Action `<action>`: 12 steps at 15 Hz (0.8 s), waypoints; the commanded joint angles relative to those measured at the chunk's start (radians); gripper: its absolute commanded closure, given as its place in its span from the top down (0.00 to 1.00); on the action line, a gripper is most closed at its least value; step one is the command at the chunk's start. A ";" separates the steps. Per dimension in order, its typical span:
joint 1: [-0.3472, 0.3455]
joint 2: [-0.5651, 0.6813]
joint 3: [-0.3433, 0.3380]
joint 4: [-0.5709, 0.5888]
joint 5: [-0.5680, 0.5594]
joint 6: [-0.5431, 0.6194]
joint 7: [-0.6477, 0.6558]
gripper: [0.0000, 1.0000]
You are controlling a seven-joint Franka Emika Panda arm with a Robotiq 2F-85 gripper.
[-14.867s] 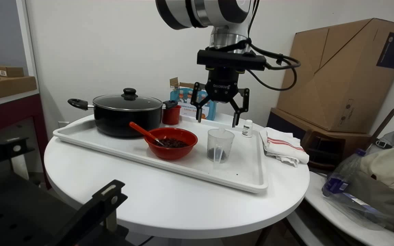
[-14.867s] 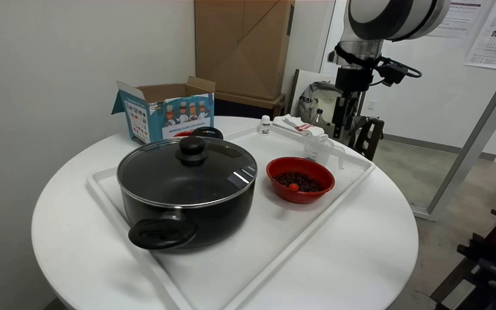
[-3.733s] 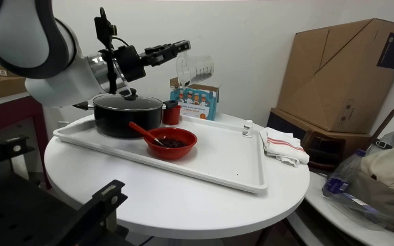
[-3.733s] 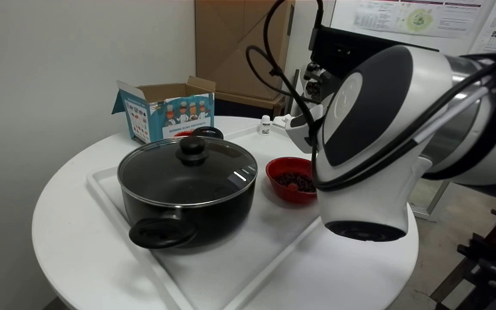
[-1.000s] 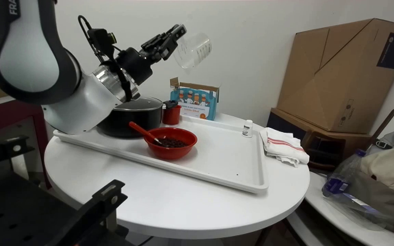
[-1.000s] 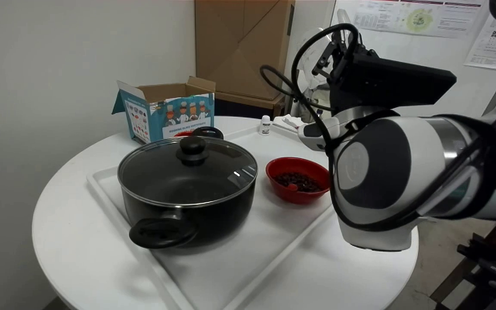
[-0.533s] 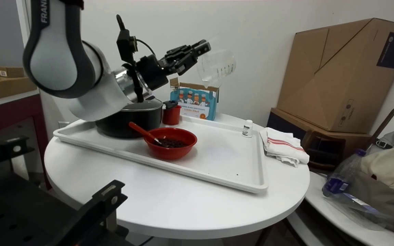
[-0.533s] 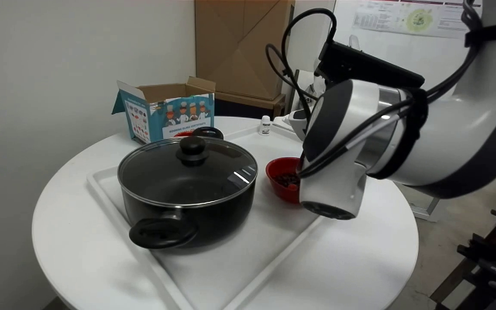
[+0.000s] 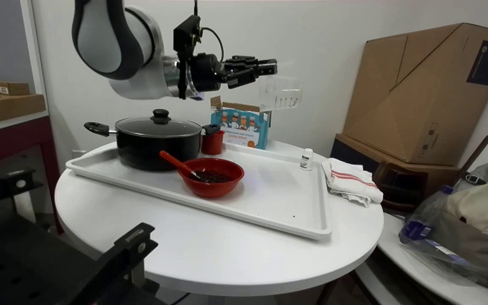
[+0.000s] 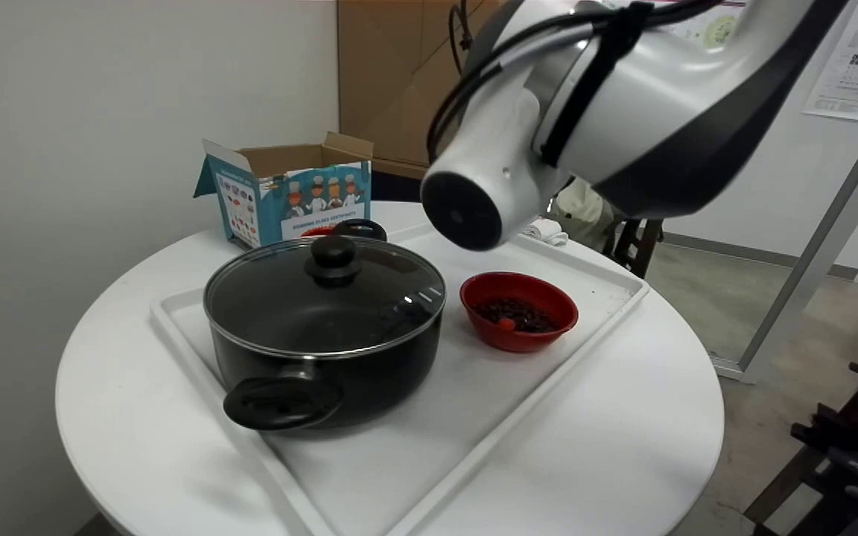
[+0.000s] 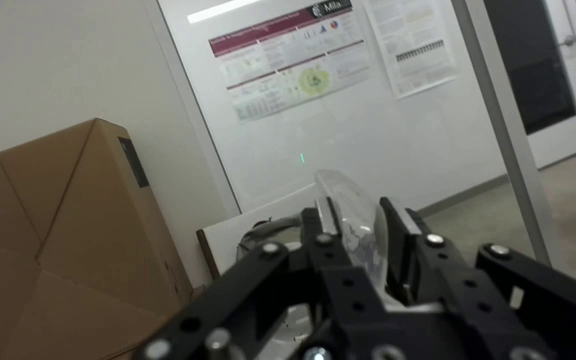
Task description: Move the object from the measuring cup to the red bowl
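We see the hand [image 9: 269,67] clamped on the measuring cup [image 9: 285,94] by what is probably its handle [image 11: 346,197], blurred in the wrist view, holding it aloft and tipped sideways, while lower and to the left the red bowl [image 9: 213,190] on the tray [image 9: 278,190] holds dark pieces [image 9: 214,177].

Red bowl [image 9: 212,190], clear measuring cup [image 9: 281,94], black pot [image 9: 148,149], red-striped white towel [image 9: 350,180]
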 commanded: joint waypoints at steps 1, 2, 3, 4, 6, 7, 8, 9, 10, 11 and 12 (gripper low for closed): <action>-0.043 -0.103 0.009 0.050 0.111 0.153 -0.118 0.12; -0.054 -0.128 0.001 0.066 0.143 0.194 -0.150 0.12; -0.065 -0.150 -0.007 0.082 0.179 0.229 -0.179 0.12; -0.081 -0.174 -0.017 0.097 0.213 0.266 -0.213 0.12; -0.108 -0.212 -0.037 0.122 0.293 0.326 -0.273 0.12; -0.119 -0.224 -0.047 0.137 0.337 0.347 -0.300 0.12; -0.131 -0.234 -0.058 0.153 0.384 0.364 -0.329 0.12; -0.139 -0.239 -0.067 0.172 0.434 0.375 -0.357 0.12; -0.148 -0.245 -0.075 0.190 0.484 0.386 -0.382 0.12; -0.155 -0.247 -0.082 0.208 0.538 0.390 -0.405 0.12; -0.161 -0.246 -0.089 0.228 0.591 0.392 -0.427 0.12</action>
